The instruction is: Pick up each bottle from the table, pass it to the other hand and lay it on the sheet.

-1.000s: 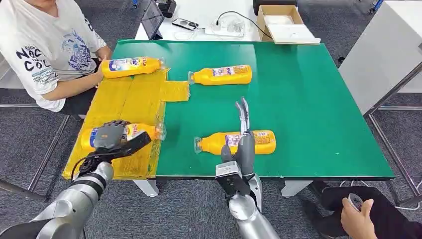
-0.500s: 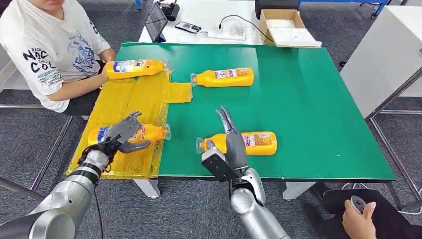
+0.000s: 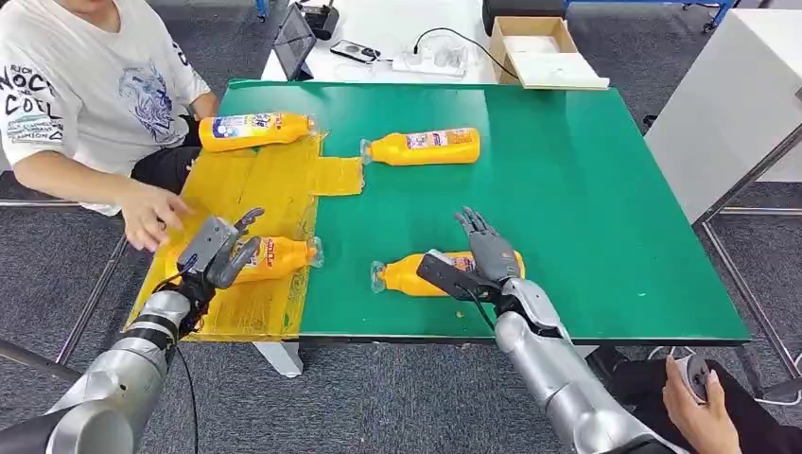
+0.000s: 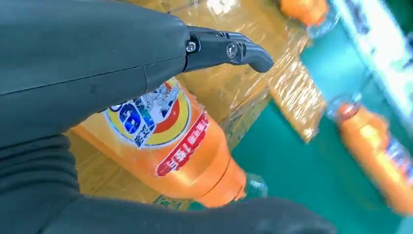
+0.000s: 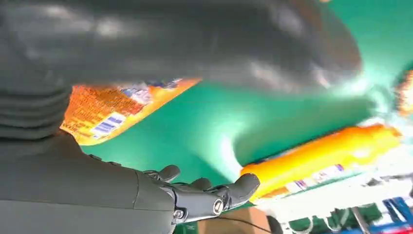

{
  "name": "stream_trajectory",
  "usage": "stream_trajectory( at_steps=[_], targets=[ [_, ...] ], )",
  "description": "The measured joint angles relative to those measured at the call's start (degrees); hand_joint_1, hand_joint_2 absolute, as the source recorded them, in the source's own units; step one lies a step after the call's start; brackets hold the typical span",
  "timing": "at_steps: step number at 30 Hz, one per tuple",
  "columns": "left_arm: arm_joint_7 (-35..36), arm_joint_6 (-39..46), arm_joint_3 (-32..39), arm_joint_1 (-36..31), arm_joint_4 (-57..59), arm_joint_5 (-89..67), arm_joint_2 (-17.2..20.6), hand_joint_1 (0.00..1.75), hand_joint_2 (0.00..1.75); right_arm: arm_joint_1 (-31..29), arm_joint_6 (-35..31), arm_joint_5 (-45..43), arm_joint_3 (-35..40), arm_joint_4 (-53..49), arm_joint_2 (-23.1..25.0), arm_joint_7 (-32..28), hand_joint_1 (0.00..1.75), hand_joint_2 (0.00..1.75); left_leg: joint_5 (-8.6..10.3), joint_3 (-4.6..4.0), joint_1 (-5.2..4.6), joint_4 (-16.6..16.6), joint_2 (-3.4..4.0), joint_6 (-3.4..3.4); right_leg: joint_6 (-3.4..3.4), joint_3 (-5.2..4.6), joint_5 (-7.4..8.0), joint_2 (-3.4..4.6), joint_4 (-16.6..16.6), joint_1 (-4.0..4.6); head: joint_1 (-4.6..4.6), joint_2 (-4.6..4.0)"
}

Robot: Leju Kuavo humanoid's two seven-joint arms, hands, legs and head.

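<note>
At the lower left of the head view, the robot's left hand (image 3: 219, 253) hovers over the crinkled yellow plastic sheet (image 3: 248, 194), its fingers spread apart and holding nothing. Just beyond its fingertips an orange plastic bottle with a blue and red label (image 3: 272, 256) lies on its side on the sheet, cap pointing toward the frame's centre; the left wrist view shows the same bottle (image 4: 170, 146) lying under the raised fingers (image 4: 229, 48), not gripped.

At the lower centre, the right hand (image 3: 478, 260) is over a second orange bottle (image 3: 411, 274) that lies on the green surface (image 3: 586, 208) near its front edge, cap to the left. The fingers stretch out past the bottle's far side; the hand looks apart rather than clamped, though whether it touches the bottle is hard to tell, as the right wrist view is blurred.

At mid-left, a person's hand (image 3: 151, 216) reaches in over the sheet's left edge.

Farther up, a third orange bottle (image 3: 426, 147) lies on the green surface just right of the sheet's small flap. A fourth orange bottle (image 3: 253, 130) lies on the sheet's far end, at the upper left. Beyond the green surface, at the top of the frame, an open cardboard box (image 3: 541, 49) sits on a white table (image 3: 388, 28).
</note>
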Motion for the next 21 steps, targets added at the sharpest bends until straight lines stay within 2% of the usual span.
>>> stream_trajectory(
  at_steps=[2,3,10,14,21],
  targets=[
    [-3.0,5.7,0.7,1.2,-1.1,5.0,-1.5,0.0,0.0,-0.8,2.2,1.2,0.2,0.9,-0.8,1.1,0.0,1.75,0.0,-0.05,0.0,0.0,0.0,0.0,0.0,-0.04,0.0,0.0,0.0,0.0,0.02,0.0],
    [-3.9,7.8,1.2,1.9,-1.8,7.4,-2.1,0.0,1.75,-1.3,3.2,1.7,0.3,1.4,-1.2,1.4,0.0,1.75,0.01,-0.09,0.0,0.0,0.0,0.01,0.01,-0.1,0.01,0.0,0.0,0.0,0.02,0.0],
    [-5.9,21.3,-0.1,8.1,-11.4,21.4,-7.5,0.0,1.75,-3.7,9.7,1.7,1.6,6.0,-2.5,0.5,0.0,1.75,0.03,-0.45,0.0,0.1,0.12,0.03,0.03,-0.44,0.05,0.01,0.0,0.01,0.02,0.0],
    [-5.9,27.4,-4.8,11.4,-17.2,23.9,-8.4,0.0,1.75,-5.4,13.1,-0.2,2.5,7.6,-3.5,-2.1,0.0,1.75,0.01,-0.5,0.01,0.1,0.18,0.03,0.03,-0.53,0.04,0.03,0.0,0.01,0.0,0.0],
    [-5.9,32.0,-12.8,14.4,-24.2,26.6,-9.0,0.0,1.75,-6.9,17.1,-2.6,4.2,8.2,-5.4,-4.7,0.0,1.75,0.01,-0.55,0.01,0.1,0.12,0.04,0.03,-0.54,0.03,0.01,0.0,0.0,0.0,0.0]
  ],
)
